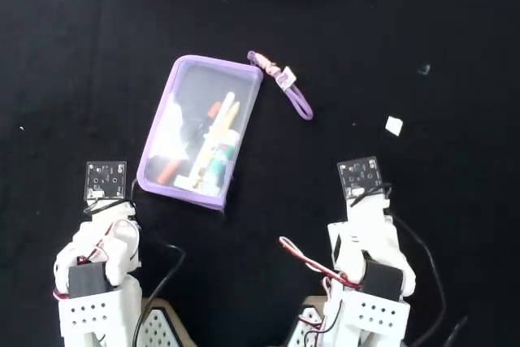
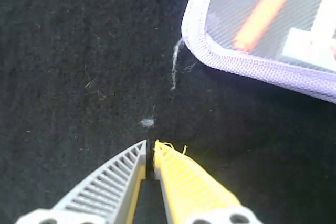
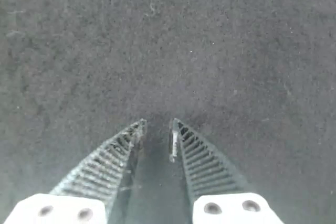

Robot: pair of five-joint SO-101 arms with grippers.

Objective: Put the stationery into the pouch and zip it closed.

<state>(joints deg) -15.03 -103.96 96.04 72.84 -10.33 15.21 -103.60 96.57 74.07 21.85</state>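
Left claw clenched on nothing, tips meeting; the purple-edged clear pouch, holding an orange marker and other stationery, lies just ahead, toward the right arm's side. Right claw slightly parted, empty, well apart from the pouch

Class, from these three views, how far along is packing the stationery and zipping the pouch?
Done: the stationery lies inside the purple pouch. In hand: nothing; the left gripper is shut, the right gripper slightly open, both over bare black table. Left: checking whether it is zipped, which these views do not settle.
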